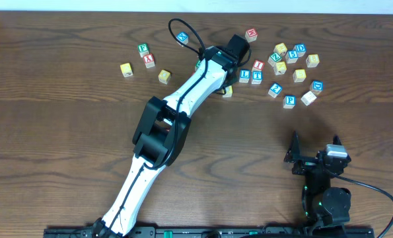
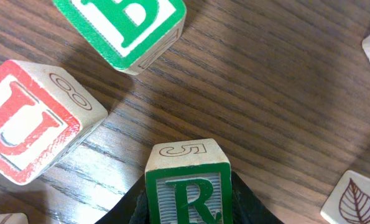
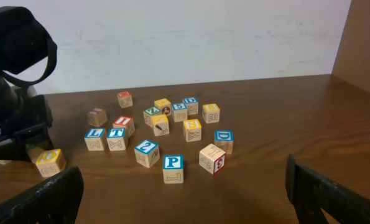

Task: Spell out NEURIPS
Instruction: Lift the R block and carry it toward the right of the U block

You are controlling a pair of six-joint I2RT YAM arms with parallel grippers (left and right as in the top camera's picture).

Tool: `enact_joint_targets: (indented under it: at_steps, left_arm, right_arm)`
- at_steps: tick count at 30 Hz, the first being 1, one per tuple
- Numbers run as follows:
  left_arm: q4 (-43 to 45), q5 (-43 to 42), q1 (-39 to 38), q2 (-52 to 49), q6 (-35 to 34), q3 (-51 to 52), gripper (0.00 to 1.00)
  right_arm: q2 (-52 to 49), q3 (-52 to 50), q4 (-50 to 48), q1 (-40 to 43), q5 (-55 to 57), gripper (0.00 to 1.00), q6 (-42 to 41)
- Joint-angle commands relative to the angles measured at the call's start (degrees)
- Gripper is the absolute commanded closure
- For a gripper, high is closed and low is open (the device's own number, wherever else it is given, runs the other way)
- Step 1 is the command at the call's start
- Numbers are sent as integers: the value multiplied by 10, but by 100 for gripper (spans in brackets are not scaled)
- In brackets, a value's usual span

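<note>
While the right gripper [image 1: 314,144] sits idle at the lower right of the overhead view, its fingers spread wide with nothing between them, the left arm reaches across the table [image 1: 64,145] to the upper middle of the frame. There the left gripper [image 2: 189,208] is pinched on the R block [image 2: 188,180]. In the left wrist view the green R sits at the bottom centre with a dark finger pressed against each side. I cannot tell whether the block is off the wood. The red U block [image 2: 29,124] lies at the left of that view, near but not touching. A green-lettered block [image 2: 125,28], cut by the top edge, lies at the upper left.

The step in hand looks like the pickup of the R. No row of letters shows anywhere, so the word seems barely begun. The other letters are scattered. The P block [image 1: 289,101] and the I block [image 1: 258,65] are in the loose pile at the upper right of the overhead view, and the E block [image 1: 143,48] is at the upper left, just beside an X block [image 1: 148,61].

The next move calls for a straight lift that clears the U. After that comes a carry to bare wood and a set-down with the R facing up. Room should be left on both sides for the rest of the word.
</note>
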State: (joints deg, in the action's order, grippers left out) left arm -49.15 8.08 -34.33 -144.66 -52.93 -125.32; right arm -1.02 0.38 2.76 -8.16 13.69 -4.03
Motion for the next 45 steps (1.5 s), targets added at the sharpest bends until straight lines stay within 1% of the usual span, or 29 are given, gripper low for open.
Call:
enact_joint_targets:
  at_steps: [1, 4, 9, 12, 14, 15, 20, 23, 26, 27, 30, 35, 37, 40, 42, 45]
  left_arm:
    - [-9, 7, 3, 14, 61, 0, 74]
    - [-9, 16, 3, 36, 119, -8, 74]
    - [-19, 16, 3, 98, 252, -10, 73]
    - [-50, 16, 0, 137, 300, -10, 69]
    - [-82, 15, -3, 163, 316, -10, 69]
    - [-115, 15, -5, 184, 317, -10, 69]
    - [-226, -4, -18, 234, 316, -10, 69]
    - [-273, 1, -30, 258, 299, -9, 69]
    - [-290, 8, -51, 285, 290, -9, 76]
    - [-291, 21, -60, 296, 283, -8, 79]
    - [-291, 101, -96, 339, 242, 2, 80]
    - [-286, 153, -158, 424, 210, 56, 81]
    - [-279, 175, -184, 473, 193, 118, 81]
    - [-243, 175, -206, 536, 183, 222, 81]
    - [-200, 169, -216, 579, 183, 301, 81]
    - [-104, 132, -218, 633, 181, 413, 80]
  right_arm:
    - [1, -1, 2, -1, 1, 1, 5]
    - [1, -1, 2, -1, 1, 1, 5]
    - [1, -1, 2, -1, 1, 1, 5]
    - [1, -1, 2, -1, 1, 1, 5]
    - [1, -1, 2, -1, 1, 1, 5]
    - [1, -1, 2, -1, 1, 1, 5]
    - [1, -1, 2, -1, 1, 1, 5]
    - [1, -1, 2, -1, 1, 1, 5]
    - [1, -1, 2, -1, 1, 1, 5]
    - [1, -1, 2, -1, 1, 1, 5]
    - [1, -1, 2, -1, 1, 1, 5]
    - [1, -1, 2, -1, 1, 1, 5]
    - [1, -1, 2, -1, 1, 1, 5]
    - [1, -1, 2, -1, 1, 1, 5]
    - [1, -1, 2, -1, 1, 1, 5]
    - [1, -1, 2, -1, 1, 1, 5]
